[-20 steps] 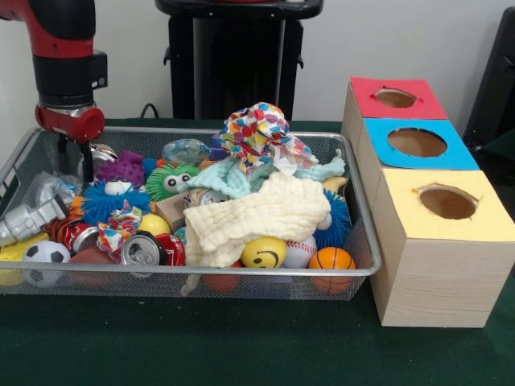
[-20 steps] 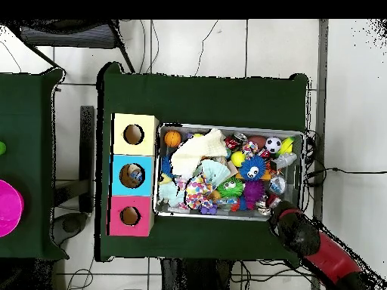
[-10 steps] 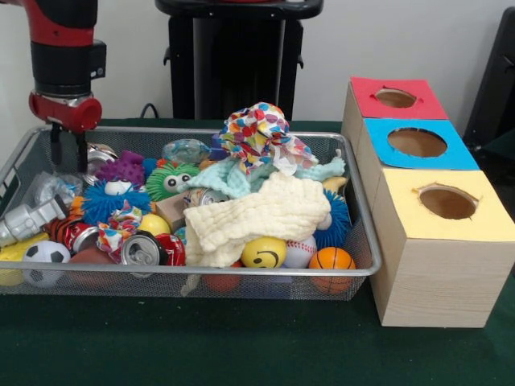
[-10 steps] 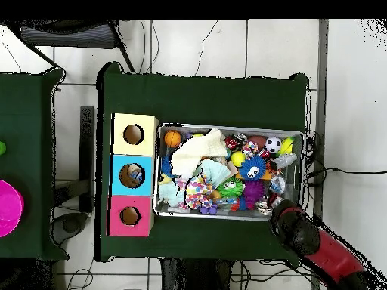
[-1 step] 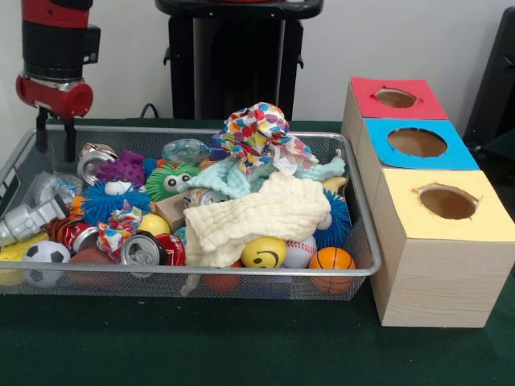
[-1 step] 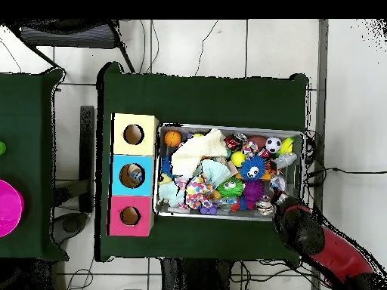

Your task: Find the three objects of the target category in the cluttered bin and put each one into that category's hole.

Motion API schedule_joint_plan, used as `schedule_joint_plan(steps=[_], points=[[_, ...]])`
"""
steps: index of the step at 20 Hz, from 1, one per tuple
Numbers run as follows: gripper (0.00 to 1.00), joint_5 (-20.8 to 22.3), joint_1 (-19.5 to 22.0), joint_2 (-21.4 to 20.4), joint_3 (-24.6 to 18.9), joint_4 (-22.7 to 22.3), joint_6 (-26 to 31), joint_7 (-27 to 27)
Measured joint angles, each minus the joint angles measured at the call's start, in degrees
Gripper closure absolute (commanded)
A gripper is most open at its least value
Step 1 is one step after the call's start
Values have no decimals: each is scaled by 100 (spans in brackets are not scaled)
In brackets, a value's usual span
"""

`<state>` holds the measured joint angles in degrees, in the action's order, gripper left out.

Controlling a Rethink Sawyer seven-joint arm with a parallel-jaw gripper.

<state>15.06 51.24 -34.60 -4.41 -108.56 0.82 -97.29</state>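
The gripper [image 5: 53, 135] hangs above the wire bin's [image 5: 364, 241] back left corner, its two black fingers [image 5: 40, 130] fully open and holding nothing. Just below and beside it lies an empty silver can [image 5: 94, 160] on its side. More crushed cans [image 5: 145, 249] sit near the bin's front left edge among balls and spiky toys. A cream cloth [image 5: 257, 213] covers the bin's middle. The box row [image 5: 434, 265] beside the bin has red [image 5: 396, 98], blue [image 5: 417, 142] and yellow holes [image 5: 447, 203]; something, perhaps a can, shows in the blue hole from overhead.
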Motion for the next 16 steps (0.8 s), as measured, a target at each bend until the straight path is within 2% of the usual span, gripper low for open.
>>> schedule_joint_plan(steps=[16], points=[[0,-145,746,388,-462,4,-22,0]])
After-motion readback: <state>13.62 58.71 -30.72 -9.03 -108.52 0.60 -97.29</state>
